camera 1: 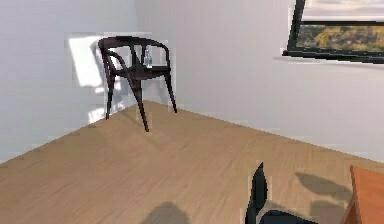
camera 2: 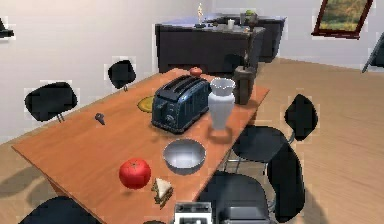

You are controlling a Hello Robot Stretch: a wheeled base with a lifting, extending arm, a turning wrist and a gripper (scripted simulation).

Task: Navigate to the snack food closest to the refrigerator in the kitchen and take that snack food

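Nearest the lens, at the arm side view's bottom edge, I log the white marker squares [camera 2: 192, 213], with the gripper [camera 2: 168, 219] as a dark stub to their right, cut by the frame. Its far end is not resolvable, so I cannot tell whether it is grasping anything or released.

Just beyond lies the wooden table [camera 2: 70, 150]. At its near end a sandwich wedge [camera 2: 162, 187] sits just beside a red apple [camera 2: 134, 173]. A grey bowl [camera 2: 185, 156] comes next, toward the right long edge.

Mid-table stands a dark toaster [camera 2: 180, 102]. A white vase [camera 2: 221, 105] is just beside it at the right edge, and a tan round plate [camera 2: 148, 103] lies on its other side. A small dark item [camera 2: 101, 118] sits near the left edge, and a tall dark object [camera 2: 243, 82] stands at the far corner, unidentified.

Which item is the snack food I cannot tell; the apple and the sandwich wedge are the food shapes I can name.

Black chairs [camera 2: 50, 100] ring the table, and a dark counter [camera 2: 210, 45] stands beyond its far end.

Forward view: a dark wooden armchair [camera 1: 138, 70] stands in the room corner, with a window [camera 1: 340, 30] at upper right.
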